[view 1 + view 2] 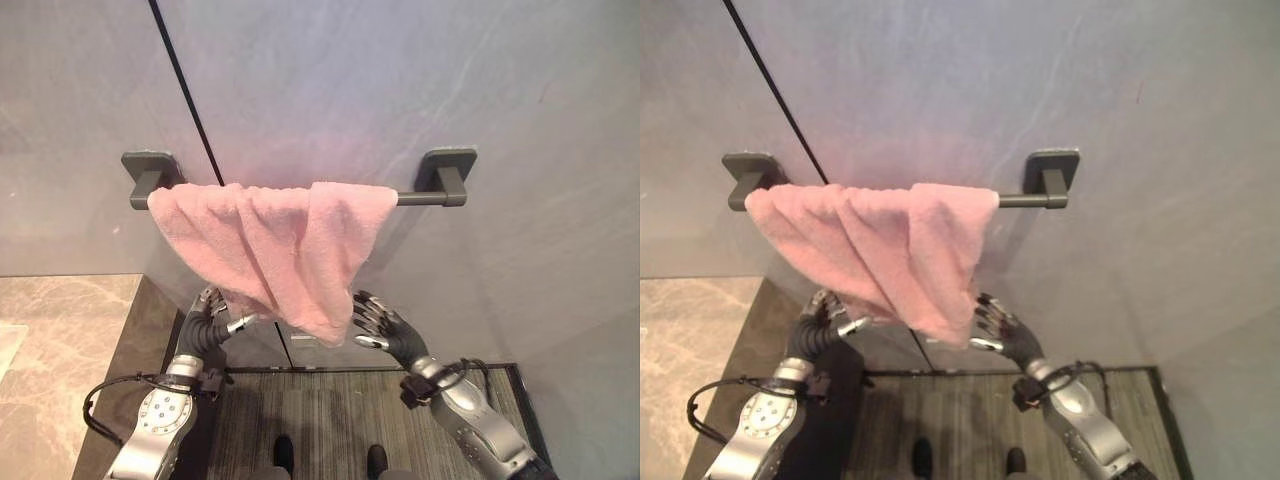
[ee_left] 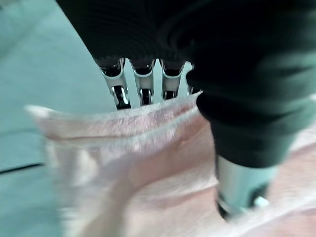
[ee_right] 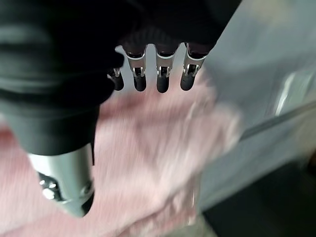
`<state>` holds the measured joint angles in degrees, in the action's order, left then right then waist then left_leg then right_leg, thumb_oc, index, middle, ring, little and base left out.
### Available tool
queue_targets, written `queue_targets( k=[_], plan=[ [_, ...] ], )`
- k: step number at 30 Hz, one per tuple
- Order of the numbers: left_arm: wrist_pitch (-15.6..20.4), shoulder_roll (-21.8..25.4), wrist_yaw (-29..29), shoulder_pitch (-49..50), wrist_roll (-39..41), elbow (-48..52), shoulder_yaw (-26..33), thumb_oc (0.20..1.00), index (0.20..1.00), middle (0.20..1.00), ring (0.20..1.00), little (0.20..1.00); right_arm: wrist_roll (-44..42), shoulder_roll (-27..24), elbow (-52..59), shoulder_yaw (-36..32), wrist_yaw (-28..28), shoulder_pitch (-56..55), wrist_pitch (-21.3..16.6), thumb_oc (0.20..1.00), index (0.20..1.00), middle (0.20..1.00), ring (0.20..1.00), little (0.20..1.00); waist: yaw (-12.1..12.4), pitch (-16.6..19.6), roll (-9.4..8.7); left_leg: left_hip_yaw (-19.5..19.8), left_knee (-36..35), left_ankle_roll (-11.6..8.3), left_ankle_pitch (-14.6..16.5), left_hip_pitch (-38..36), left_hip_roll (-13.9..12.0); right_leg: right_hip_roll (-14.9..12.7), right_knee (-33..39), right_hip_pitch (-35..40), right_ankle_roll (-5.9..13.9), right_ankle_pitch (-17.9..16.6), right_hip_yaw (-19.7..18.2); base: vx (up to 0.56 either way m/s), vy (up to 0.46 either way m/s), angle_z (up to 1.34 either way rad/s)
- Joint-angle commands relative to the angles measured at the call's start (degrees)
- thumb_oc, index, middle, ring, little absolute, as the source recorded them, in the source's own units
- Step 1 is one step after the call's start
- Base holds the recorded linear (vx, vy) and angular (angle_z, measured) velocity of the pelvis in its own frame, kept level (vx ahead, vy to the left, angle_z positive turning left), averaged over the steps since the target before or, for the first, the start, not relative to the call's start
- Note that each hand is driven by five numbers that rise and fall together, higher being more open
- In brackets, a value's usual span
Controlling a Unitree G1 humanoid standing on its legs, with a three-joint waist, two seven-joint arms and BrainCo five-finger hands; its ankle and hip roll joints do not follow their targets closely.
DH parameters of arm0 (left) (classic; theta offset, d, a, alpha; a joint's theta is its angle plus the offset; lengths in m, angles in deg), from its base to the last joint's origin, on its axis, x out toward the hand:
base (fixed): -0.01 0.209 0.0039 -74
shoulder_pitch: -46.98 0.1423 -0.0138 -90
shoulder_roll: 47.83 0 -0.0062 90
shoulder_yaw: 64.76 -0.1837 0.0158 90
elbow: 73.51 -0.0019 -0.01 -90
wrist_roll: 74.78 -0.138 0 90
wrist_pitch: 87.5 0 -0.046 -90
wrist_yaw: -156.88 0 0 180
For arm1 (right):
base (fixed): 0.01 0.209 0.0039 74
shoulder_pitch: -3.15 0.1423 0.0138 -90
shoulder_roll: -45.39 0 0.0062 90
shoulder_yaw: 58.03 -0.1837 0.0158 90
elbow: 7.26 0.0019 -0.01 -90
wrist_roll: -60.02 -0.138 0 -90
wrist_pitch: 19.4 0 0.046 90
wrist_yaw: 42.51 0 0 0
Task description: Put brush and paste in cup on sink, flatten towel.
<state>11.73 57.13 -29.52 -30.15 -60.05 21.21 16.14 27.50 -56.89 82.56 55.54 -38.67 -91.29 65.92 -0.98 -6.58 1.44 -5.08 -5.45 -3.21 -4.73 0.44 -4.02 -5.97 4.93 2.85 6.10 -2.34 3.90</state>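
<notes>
The pink towel (image 1: 280, 250) hangs over the dark towel bar (image 1: 425, 197), bunched rather than spread flat: it covers the bar from the left mount (image 1: 150, 168) to a little past the middle, leaving the stretch near the right mount (image 1: 447, 170) bare. Its cloth falls in deep diagonal folds that gather toward a low point below the middle of the bar.

Below the bar, the left hand (image 1: 210, 322) is raised at the towel's lower left edge. In the left wrist view its fingers (image 2: 143, 81) go behind the top edge of the pink cloth and the thumb lies in front of it, but the hand is opening and does not grip the towel.

The right hand (image 1: 385, 325) is just beside the towel's lowest corner, on the side toward the right mount. Its fingers (image 3: 163, 74) are relaxed and spread, and in the right wrist view they hover over the cloth without closing on it.

The bar is fixed on a grey wall (image 1: 520, 110).
</notes>
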Motion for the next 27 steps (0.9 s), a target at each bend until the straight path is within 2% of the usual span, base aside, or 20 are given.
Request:
queue_targets(
  k=[1,7,8,9,10,11,15,17,18,20,21,24,27],
  plan=[
    [-1.23,5.87,5.51,0.54,-3.78,0.54,2.22,1.000,1.000,1.000,1.000,1.000,5.56,-0.45,1.27,-1.05,-0.11,1.21,0.23,1.000,1.000,1.000,1.000,1.000,-1.04,2.69,-2.82,-1.10,0.45,-1.52,3.44,-3.50,-2.00,-4.84,0.07,-2.17,3.18,-1.68,-1.96,0.03,0.012,-0.15],
    [-1.42,9.24,7.63,2.73,-10.60,0.06,5.14,1.000,1.000,1.000,1.000,1.000,10.99,-1.91,2.29,-8.31,-1.41,-0.99,-0.83,1.000,1.000,1.000,1.000,1.000,-1.82,3.60,-1.89,-1.69,0.45,-1.49,3.84,-4.15,-1.90,-4.90,0.07,-2.10,3.43,-1.61,-2.77,0.00,0.007,-0.06],
    [-1.93,9.29,6.94,3.43,-13.29,-1.21,6.09,1.000,1.000,1.000,1.000,1.000,22.59,-3.98,3.37,-11.59,-3.85,-1.87,-2.18,1.000,1.000,1.000,1.000,1.000,-2.32,3.54,-1.61,-1.91,0.45,-1.42,3.87,-4.14,-1.80,-4.97,0.07,-2.32,3.47,-1.79,-3.12,-0.05,0.004,-0.14],
    [-1.64,9.77,8.45,2.98,-14.99,-0.45,5.20,1.000,1.000,1.000,1.000,1.000,33.93,-7.48,8.88,-11.17,-3.47,-1.03,-3.08,1.000,1.000,1.000,1.000,1.000,-2.49,3.30,-1.40,-2.09,0.45,-1.40,3.49,-4.07,-1.79,-4.93,0.07,-2.56,3.50,-2.28,-3.43,-0.05,0.000,-0.13],
    [-1.33,11.39,13.43,1.85,-15.79,1.37,3.53,1.000,1.000,1.000,1.000,1.000,33.97,-10.30,14.19,-8.67,3.65,0.74,-3.54,1.000,1.000,1.000,1.000,1.000,-2.58,3.42,-1.32,-2.18,0.45,-1.47,3.50,-4.15,-1.88,-4.88,0.07,-2.62,3.55,-2.22,-3.65,-0.01,0.001,-0.10],
    [-1.23,11.54,14.50,1.21,-14.38,2.81,2.44,1.000,1.000,1.000,1.000,1.000,27.72,-10.35,17.16,-7.88,6.28,0.67,-4.54,1.000,1.000,1.000,1.000,1.000,-2.68,3.72,-1.37,-2.21,0.45,-1.51,3.86,-4.19,-1.92,-4.96,0.07,-2.63,3.58,-1.91,-3.74,-0.01,-0.003,-0.07],
    [-1.16,9.07,12.74,0.95,-15.25,2.85,1.11,1.000,1.000,1.000,1.000,1.000,32.26,-9.43,16.64,-4.82,4.69,1.90,-4.80,1.000,1.000,1.000,1.000,1.000,-2.69,3.68,-1.39,-2.24,0.45,-1.28,3.42,-4.03,-1.84,-4.98,0.07,-2.85,3.53,-2.33,-3.99,-0.01,0.003,-0.04],
    [0.24,9.75,9.45,3.79,-16.59,5.11,6.73,1.000,1.000,1.000,1.000,1.000,32.19,-8.32,17.99,-9.39,0.14,0.12,-6.04,1.000,1.000,1.000,1.000,1.000,-2.48,3.59,-1.38,-2.27,0.45,-1.28,3.31,-3.88,-1.86,-4.96,0.07,-2.98,3.57,-2.40,-3.89,-0.03,-0.008,0.03],
    [1.51,11.52,9.42,6.25,-17.74,7.32,10.50,1.000,1.000,1.000,1.000,1.000,31.04,-9.02,20.39,-13.55,0.40,-2.44,-7.35,1.000,1.000,1.000,1.000,1.000,-2.38,3.53,-1.48,-2.17,0.45,-1.32,3.39,-4.01,-1.89,-4.96,0.07,-2.75,3.60,-2.29,-3.65,0.00,-0.005,0.07],
    [4.05,17.14,8.38,12.13,-20.39,14.29,21.11,1.000,1.000,1.000,1.000,1.000,32.07,-11.91,26.69,-22.99,-0.42,-7.20,-10.19,1.000,1.000,1.000,1.000,1.000,-2.13,3.62,-1.61,-1.91,0.45,-1.45,3.37,-3.97,-2.02,-4.89,0.07,-2.56,3.74,-2.23,-3.27,0.01,-0.006,0.07],
    [4.73,18.57,8.01,14.07,-20.45,15.74,24.14,1.000,1.000,1.000,1.000,1.000,32.68,-12.44,28.29,-25.75,-0.88,-8.04,-11.04,1.000,1.000,1.000,1.000,1.000,-2.12,3.57,-1.64,-1.85,0.45,-1.50,3.35,-3.98,-2.05,-4.91,0.07,-2.49,3.82,-2.26,-3.18,0.04,-0.007,0.05],
    [7.66,26.48,7.29,24.43,-19.29,22.21,41.17,1.000,1.000,1.000,1.000,1.000,34.77,-14.46,32.90,-39.02,-3.57,-11.07,-13.43,1.000,1.000,1.000,1.000,1.000,-1.91,3.95,-1.95,-1.68,0.45,-1.82,3.92,-4.25,-2.25,-4.90,0.07,-2.12,4.32,-1.89,-2.83,0.02,-0.003,0.04],
    [8.60,26.50,4.73,24.53,-19.36,21.90,44.13,1.000,1.000,1.000,1.000,1.000,36.28,-15.25,34.09,-41.98,-5.28,-10.64,-14.18,1.000,1.000,1.000,1.000,1.000,-1.83,4.08,-2.06,-1.63,0.45,-1.86,3.90,-4.28,-2.28,-4.92,0.07,-2.06,4.39,-1.86,-2.79,0.02,0.002,0.00]
  ],
)
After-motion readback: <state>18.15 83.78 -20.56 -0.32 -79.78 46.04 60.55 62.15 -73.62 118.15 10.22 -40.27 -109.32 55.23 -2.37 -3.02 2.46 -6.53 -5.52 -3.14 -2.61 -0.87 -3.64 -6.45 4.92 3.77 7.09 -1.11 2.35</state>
